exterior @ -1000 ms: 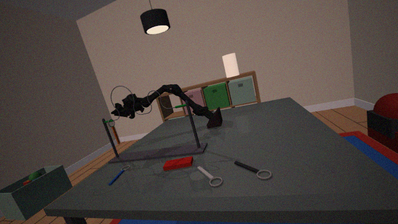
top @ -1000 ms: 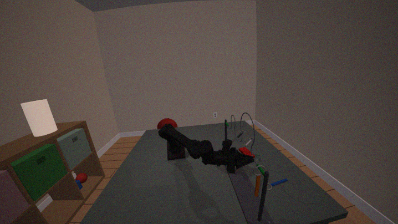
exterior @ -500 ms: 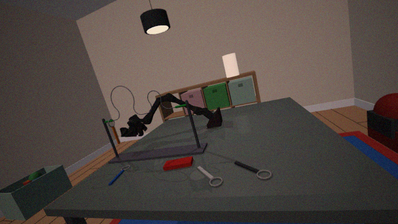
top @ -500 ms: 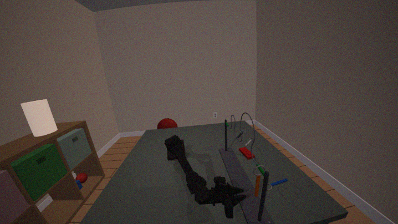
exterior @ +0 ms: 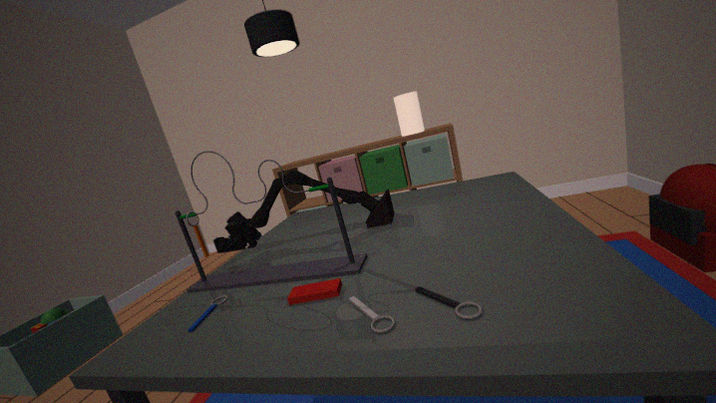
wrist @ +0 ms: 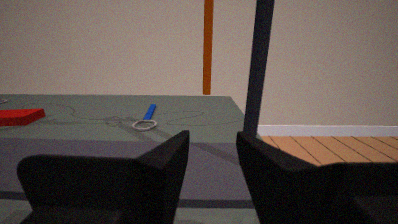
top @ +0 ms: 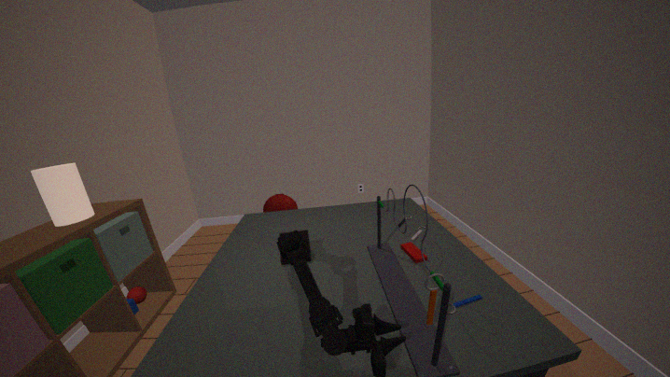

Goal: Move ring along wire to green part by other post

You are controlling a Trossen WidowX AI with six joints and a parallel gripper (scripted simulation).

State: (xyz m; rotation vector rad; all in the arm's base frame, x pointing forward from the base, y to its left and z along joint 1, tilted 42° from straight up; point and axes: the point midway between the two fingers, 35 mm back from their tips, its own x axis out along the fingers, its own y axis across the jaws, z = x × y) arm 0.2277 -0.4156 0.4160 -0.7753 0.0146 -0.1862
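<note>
The ring [top: 433,281] [exterior: 192,218] with the orange handle [top: 431,307] [exterior: 199,240] [wrist: 208,47] hangs on the green wire part [top: 438,280] [exterior: 188,215] at the near post [top: 440,323] [exterior: 189,245] [wrist: 259,65]. The thin grey wire [top: 414,186] [exterior: 214,153] loops over to the far post [top: 378,222] [exterior: 341,225] and its green part [exterior: 318,188]. My gripper [top: 400,332] [exterior: 219,244] [wrist: 212,137] is open and empty. It sits low over the table beside the dark base plate [top: 397,281] [exterior: 280,270], pointing at the handle and post a short way ahead, touching neither.
A red block [top: 412,251] [exterior: 314,290] [wrist: 17,116], a blue-handled ring [top: 467,300] [exterior: 202,317] [wrist: 145,120], a white-handled ring [exterior: 373,314] and a black-handled ring [exterior: 448,302] lie on the table beyond the base plate. A shelf [top: 70,262] stands on the floor to the left.
</note>
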